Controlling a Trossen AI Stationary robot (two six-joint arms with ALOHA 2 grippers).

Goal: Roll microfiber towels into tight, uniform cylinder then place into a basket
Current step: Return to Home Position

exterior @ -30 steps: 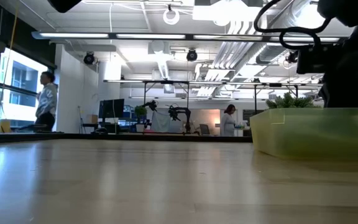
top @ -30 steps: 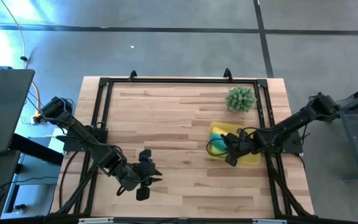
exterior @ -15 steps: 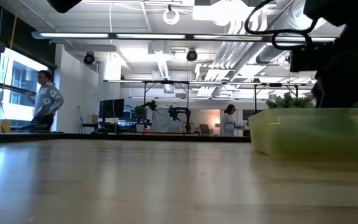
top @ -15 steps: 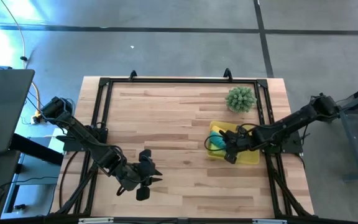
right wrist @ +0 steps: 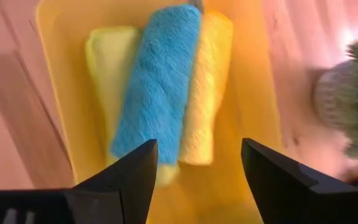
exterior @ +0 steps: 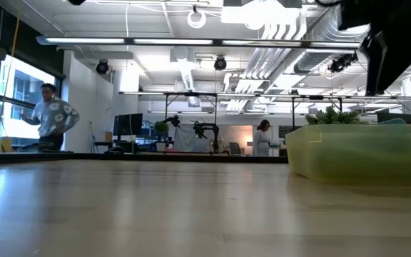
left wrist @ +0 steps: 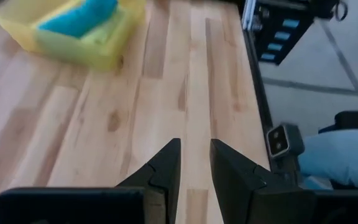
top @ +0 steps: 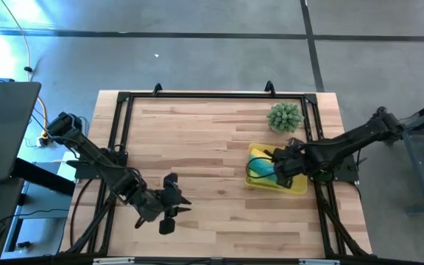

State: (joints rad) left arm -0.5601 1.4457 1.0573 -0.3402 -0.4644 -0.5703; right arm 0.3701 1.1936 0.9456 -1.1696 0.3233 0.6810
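Towels binned; the right arm goes home next.
My right gripper (right wrist: 197, 152) hangs empty, jaws wide apart, over the blue towel (right wrist: 157, 87). It lies rolled between the lime green towel (right wrist: 107, 68) and yellow towel (right wrist: 207, 81) in the basket (right wrist: 64, 106). I'd lift straight up, clear of the plant (top: 285, 116). The left gripper (left wrist: 194, 146) waits near the table's front edge, narrowly parted and empty.

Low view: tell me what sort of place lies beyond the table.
Likely an open robotics lab or workshop: bare ceiling ducts and strip lights overhead, a metal-framed rig with equipment at the back, and a person standing by the windows.
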